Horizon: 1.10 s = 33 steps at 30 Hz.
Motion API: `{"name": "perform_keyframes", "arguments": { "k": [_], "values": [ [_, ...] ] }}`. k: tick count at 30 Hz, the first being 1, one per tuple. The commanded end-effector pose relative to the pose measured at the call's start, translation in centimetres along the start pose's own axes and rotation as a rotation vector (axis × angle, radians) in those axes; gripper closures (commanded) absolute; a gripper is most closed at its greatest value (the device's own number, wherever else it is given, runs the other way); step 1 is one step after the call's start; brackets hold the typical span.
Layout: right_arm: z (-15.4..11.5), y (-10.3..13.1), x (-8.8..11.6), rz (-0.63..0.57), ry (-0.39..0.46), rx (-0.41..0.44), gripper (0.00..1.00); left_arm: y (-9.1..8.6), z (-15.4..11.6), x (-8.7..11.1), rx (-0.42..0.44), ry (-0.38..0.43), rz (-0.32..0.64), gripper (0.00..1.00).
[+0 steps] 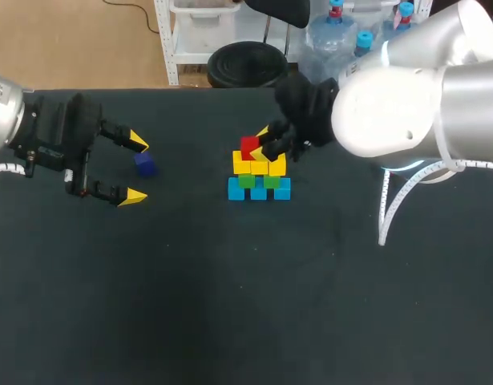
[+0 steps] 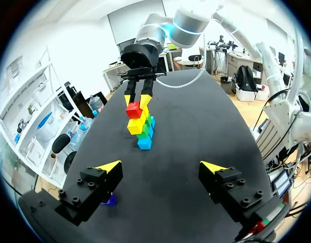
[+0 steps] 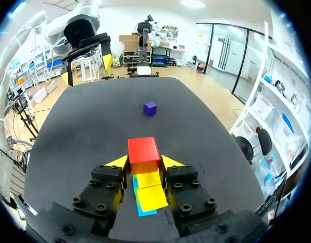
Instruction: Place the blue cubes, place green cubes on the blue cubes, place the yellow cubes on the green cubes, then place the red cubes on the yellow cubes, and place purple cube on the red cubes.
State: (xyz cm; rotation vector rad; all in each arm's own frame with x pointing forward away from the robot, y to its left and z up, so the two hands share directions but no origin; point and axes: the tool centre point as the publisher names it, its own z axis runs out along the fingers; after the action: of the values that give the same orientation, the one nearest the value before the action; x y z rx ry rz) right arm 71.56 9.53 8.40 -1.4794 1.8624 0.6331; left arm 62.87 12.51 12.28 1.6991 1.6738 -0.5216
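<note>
In the head view, the left pincer point(image 1: 135, 169) hangs spread wide over the dark worktop point(image 1: 230, 305). The purple cube point(image 1: 144, 164) lies within the gap as seen from above, close to one yellow tip. Well apart, at the middle, the blue cubes point(image 1: 259, 190) form a row with the green cubes point(image 1: 247, 181) on them and the yellow cubes point(image 1: 260, 167) above. The right pincer point(image 1: 262, 144) pinches the red cube point(image 1: 248, 147), which sits on top at one end of the yellow layer.

In the left wrist view, the fingers stand far apart. The purple cube rests on the worktop just beside and partly under one of them, and the stack rises ahead.

In the right wrist view, the red cube is gripped between both yellow tips, over the yellow cubes. The purple cube lies well ahead.
</note>
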Motion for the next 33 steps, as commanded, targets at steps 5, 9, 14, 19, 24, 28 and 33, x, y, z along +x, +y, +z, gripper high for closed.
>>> {"name": "perform_keyframes", "arguments": {
  "k": [5, 9, 14, 19, 24, 28, 33],
  "values": [
    [0.21, -0.29, 0.24, 0.007, -0.002, -0.004, 1.00, -0.08, -0.04, 0.16, -0.003, -0.006, 0.004, 0.00],
    [0.24, -0.30, 0.25, 0.009, -0.002, -0.005, 1.00, -0.08, -0.04, 0.16, -0.003, -0.006, 0.004, 0.00],
    [0.28, -0.29, 0.16, 0.007, -0.004, -0.006, 1.00, -0.08, -0.04, 0.16, -0.003, -0.006, 0.004, 0.00],
    [0.33, -0.25, 0.14, 0.005, -0.004, -0.010, 0.85, -0.08, -0.04, 0.16, -0.003, -0.006, 0.004, 0.00],
    [0.33, -0.23, 0.15, 0.009, -0.004, -0.010, 0.70, -0.08, -0.04, 0.16, -0.003, -0.006, 0.004, 0.00],
    [0.33, -0.24, 0.22, 0.011, -0.004, -0.010, 0.69, -0.08, -0.04, 0.16, -0.003, -0.006, 0.004, 0.00],
    [0.30, -0.28, 0.26, 0.013, -0.003, -0.009, 0.65, -0.08, -0.04, 0.16, -0.003, -0.006, 0.004, 0.00]
  ]
}}
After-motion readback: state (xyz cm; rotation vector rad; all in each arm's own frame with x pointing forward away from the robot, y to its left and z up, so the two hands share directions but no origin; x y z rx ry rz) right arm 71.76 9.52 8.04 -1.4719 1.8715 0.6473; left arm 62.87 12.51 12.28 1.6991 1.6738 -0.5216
